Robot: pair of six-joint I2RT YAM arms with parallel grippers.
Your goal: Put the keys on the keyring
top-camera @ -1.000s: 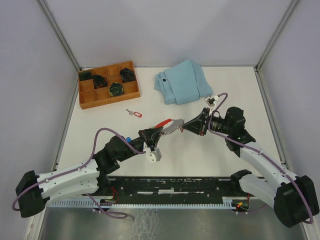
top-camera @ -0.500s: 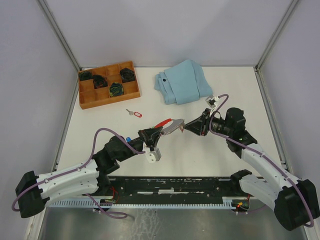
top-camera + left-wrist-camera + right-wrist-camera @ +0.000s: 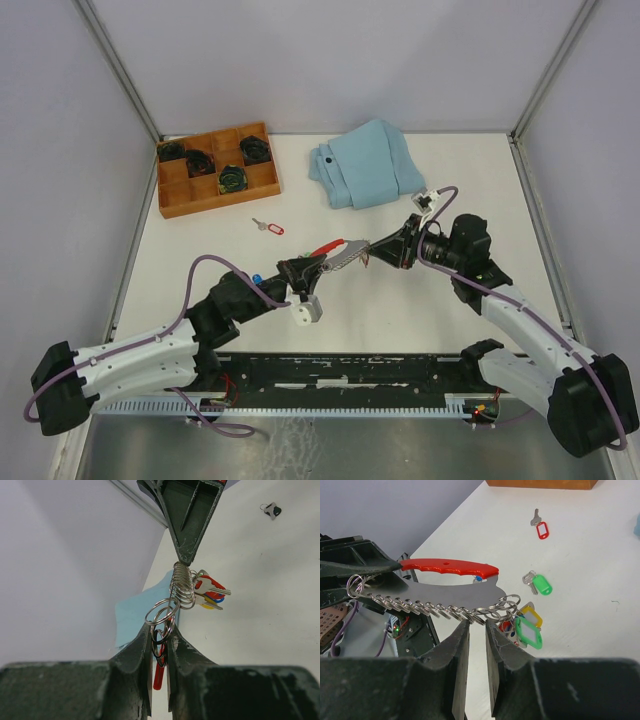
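The keyring is a red curved strip on a grey plate with a row of silvery loops, held above the table. My left gripper is shut on its left end. My right gripper has its jaws a narrow gap apart, tips touching the loops near the right end. Keys with yellow, green, red and blue tags hang from the end loops. A green-tagged key and a red-tagged key lie on the table.
A wooden compartment tray with dark items stands at the back left. A folded light-blue cloth lies at the back centre and shows in the left wrist view. White walls enclose the table.
My right gripper has turned and shifted slightly toward the keyring's loops. The left gripper and the keyring have stayed almost still.
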